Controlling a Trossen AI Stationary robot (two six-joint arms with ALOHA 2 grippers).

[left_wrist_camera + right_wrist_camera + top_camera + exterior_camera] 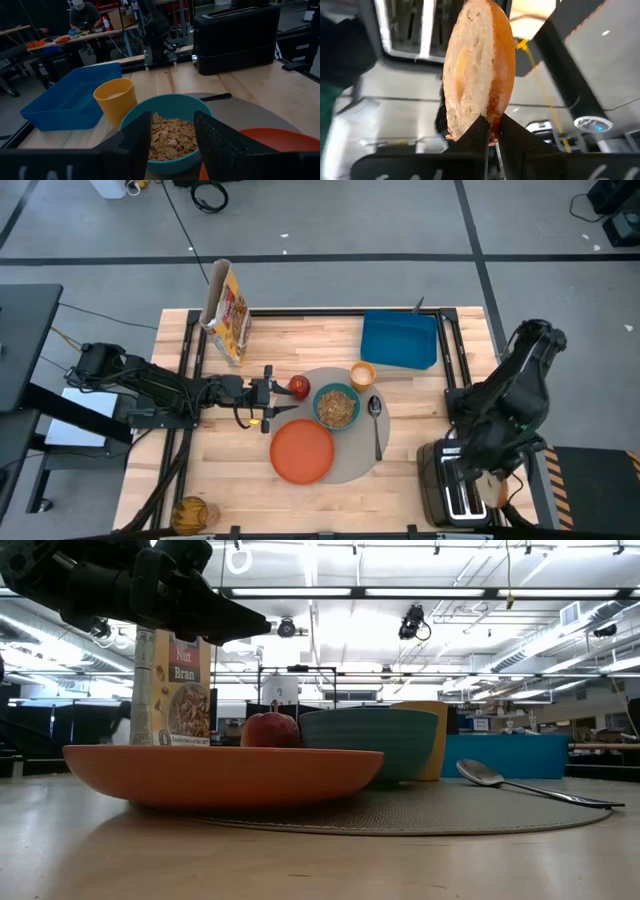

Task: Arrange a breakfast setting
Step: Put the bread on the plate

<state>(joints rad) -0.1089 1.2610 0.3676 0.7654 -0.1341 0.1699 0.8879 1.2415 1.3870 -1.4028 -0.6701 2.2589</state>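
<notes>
Grey round mat (345, 442) is lying at the middle of the wooden tabletop (400, 500), carrying most of the setting. Orange plate (301, 451) is sitting on the mat's near-left part, with nothing showing on it. Teal bowl (337, 406) is standing just beyond the plate, holding brown cereal flakes; in the left wrist view the bowl (170, 132) is showing between the two dark fingers. Orange cup (362, 375) is standing just beside the bowl, toward the open blue tub (400, 340), which is lying at the far right of the tabletop. Metal spoon (376, 420) is lying on the mat to the right of the bowl, bowl-end pointing away and handle pointing to the near edge. Red apple (299, 386) is resting at the mat's far-left edge, near the bowl. Left tool (272, 395) is hovering above the tabletop just left of the apple and bowl, its fingers standing apart and gripping nothing. Right tool (491, 131) is being held over the black toaster (455, 480) at the near right corner; its fingertips are pinching the lower edge of the round bread (477, 67), which is standing on edge between them. Cereal box (228, 310) is standing upright at the far left of the tabletop.
</notes>
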